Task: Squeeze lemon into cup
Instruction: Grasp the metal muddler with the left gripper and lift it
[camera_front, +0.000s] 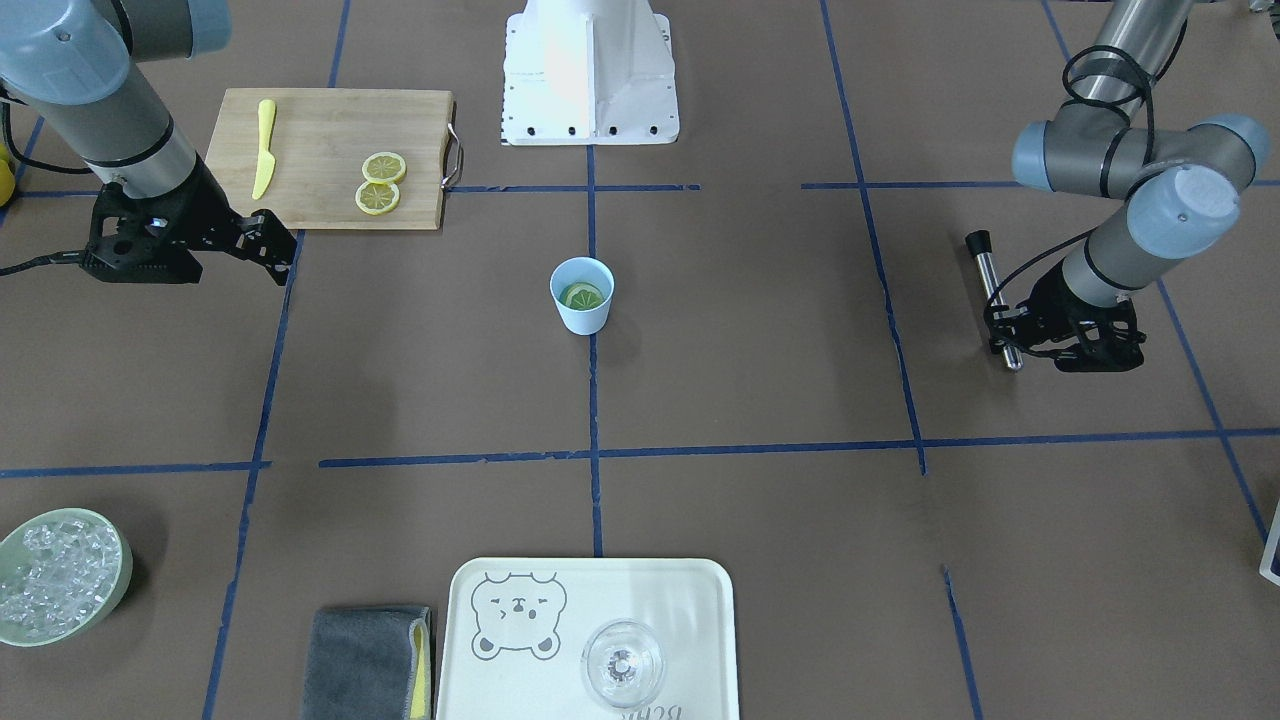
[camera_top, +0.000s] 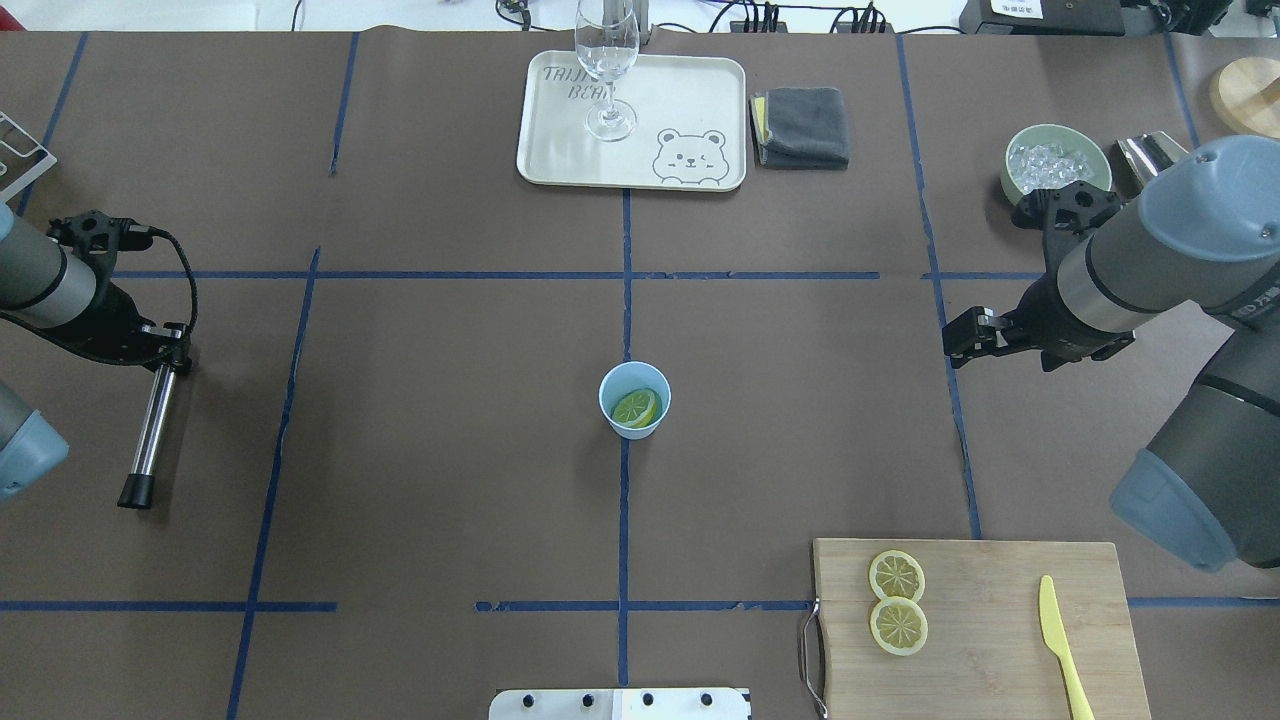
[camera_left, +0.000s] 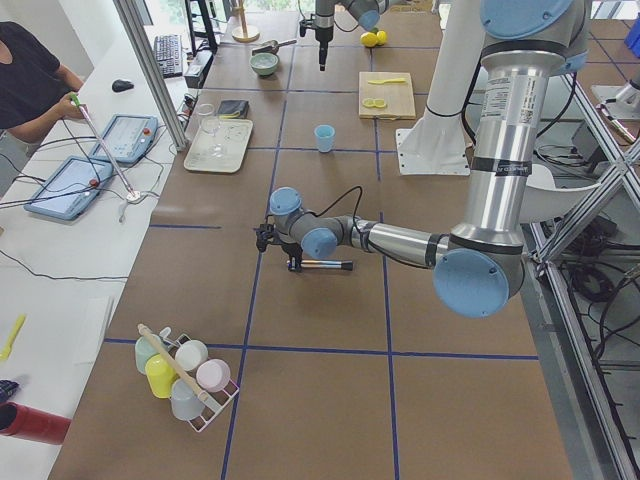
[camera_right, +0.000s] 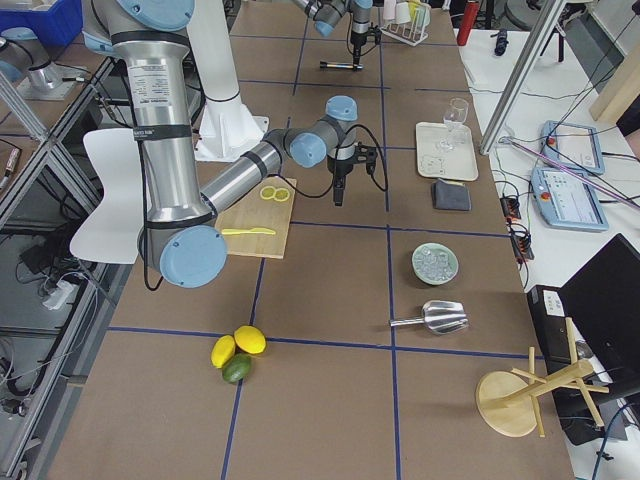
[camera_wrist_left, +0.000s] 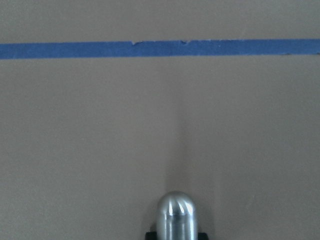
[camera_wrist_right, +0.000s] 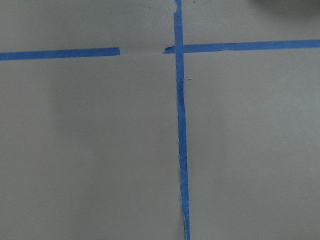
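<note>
The light blue cup (camera_front: 585, 320) stands at the table's middle and holds a lime slice (camera_front: 583, 296); both also show in the overhead view, cup (camera_top: 608, 385) and slice (camera_top: 636, 407). Two lemon slices (camera_top: 897, 600) lie on the wooden cutting board (camera_top: 990, 620). My right gripper (camera_top: 960, 335) hovers beside the board, far from the cup, empty, its jaws apparently open. My left gripper (camera_top: 170, 355) is shut on a metal rod with a black end (camera_top: 150, 430), held level and low over the table, far to the cup's left.
A yellow knife (camera_top: 1060, 640) lies on the board. A cream tray (camera_top: 560, 160) with a clear glass (camera_top: 607, 70), a grey cloth (camera_top: 800, 125) and a pale green bowl of ice (camera_top: 1055, 160) sit along the far edge.
</note>
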